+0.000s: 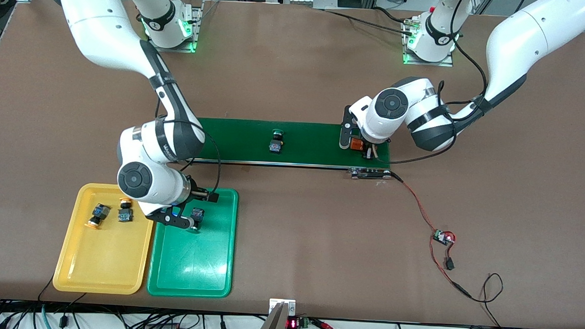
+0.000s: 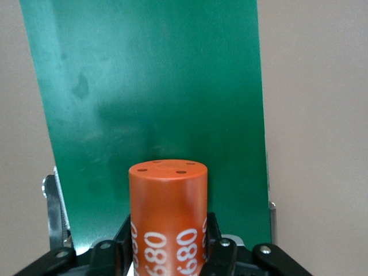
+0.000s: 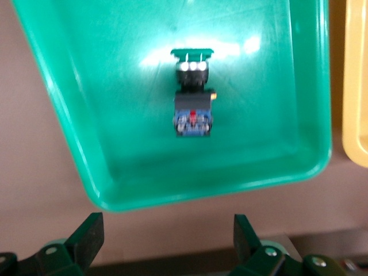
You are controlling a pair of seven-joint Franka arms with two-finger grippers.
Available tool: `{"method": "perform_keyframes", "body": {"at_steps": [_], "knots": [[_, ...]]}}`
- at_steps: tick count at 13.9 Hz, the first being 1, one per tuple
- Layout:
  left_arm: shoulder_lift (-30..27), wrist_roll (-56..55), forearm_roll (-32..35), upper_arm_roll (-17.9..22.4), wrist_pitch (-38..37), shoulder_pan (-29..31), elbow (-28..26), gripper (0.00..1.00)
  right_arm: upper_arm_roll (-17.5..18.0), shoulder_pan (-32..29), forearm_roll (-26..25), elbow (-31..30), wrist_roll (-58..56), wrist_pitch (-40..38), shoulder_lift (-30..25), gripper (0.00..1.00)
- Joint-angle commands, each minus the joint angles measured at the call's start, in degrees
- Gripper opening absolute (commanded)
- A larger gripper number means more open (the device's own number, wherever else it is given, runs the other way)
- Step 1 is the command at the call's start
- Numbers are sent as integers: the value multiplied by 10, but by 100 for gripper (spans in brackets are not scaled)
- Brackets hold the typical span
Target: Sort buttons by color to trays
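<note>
One green button [image 3: 193, 98] lies in the green tray [image 3: 69, 144] — under the spread right claw [image 3: 167, 236].

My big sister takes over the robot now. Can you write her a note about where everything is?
Right gripper: open, over the green tray, above a green button lying in it.
Left gripper: shut on an orange cylinder, over the left arm's end of the conveyor belt.
Yellow tray: both yellow buttons inside.
Done: three buttons sorted.
Left: one green button on the belt goes to the green tray.
</note>
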Motion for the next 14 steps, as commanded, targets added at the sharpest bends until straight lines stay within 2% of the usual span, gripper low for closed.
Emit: {"method": "perform_keyframes", "body": {"at_steps": [1, 6, 10, 12, 14], "knots": [[-9, -4, 12, 2, 5, -4, 3, 100, 2, 4, -1, -6, -10, -49, -33, 100], [-15, -21, -1, -10, -4, 11, 11, 100, 12, 28, 23, -21, 7, -98, -58, 100], [-13, -45, -1, -22, -12, 12, 50, 100, 12, 50, 24, -42, 20, -110, -78, 100], [-13, -45, -1, -22, -26, 11, 70, 100, 12, 65, 24, -77, 21, -107, -92, 100], [-13, -42, -2, -23, -55, 9, 95, 100, 14, 66, 63, -107, 21, -103, -101, 100]]}}
